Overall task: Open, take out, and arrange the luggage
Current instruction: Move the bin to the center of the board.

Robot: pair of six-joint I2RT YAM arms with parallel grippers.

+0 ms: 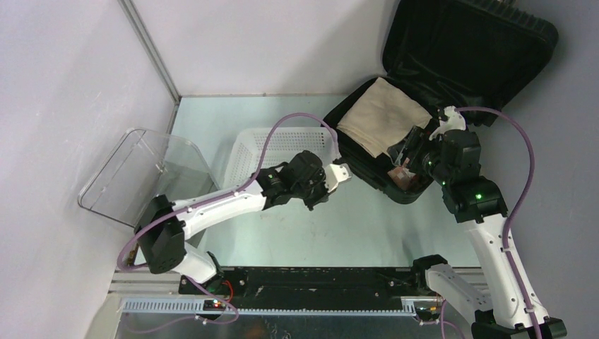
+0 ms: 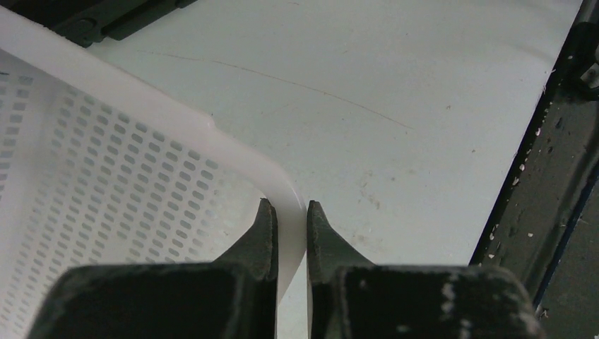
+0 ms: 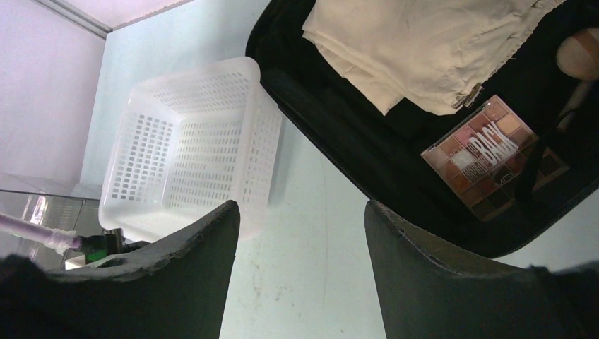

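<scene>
The black luggage (image 1: 473, 49) lies open at the back right, its lid raised against the wall. Inside are a folded beige cloth (image 1: 381, 113) and an eyeshadow palette (image 1: 404, 176). My left gripper (image 1: 339, 173) is shut on the near right corner of the white perforated basket (image 1: 275, 152); in the left wrist view the fingers (image 2: 291, 212) pinch the basket's rim (image 2: 212, 131). My right gripper (image 1: 417, 152) hovers over the luggage's near edge. In the right wrist view it (image 3: 302, 212) stands open and empty, with the luggage (image 3: 332, 113), cloth (image 3: 417, 49) and palette (image 3: 487, 155) ahead.
A clear plastic bin (image 1: 141, 176) lies tilted at the left wall. The basket (image 3: 191, 141) sits just left of the luggage. A round tan object (image 3: 579, 56) lies in the luggage beside the palette. The black base rail (image 1: 311, 282) runs along the near edge.
</scene>
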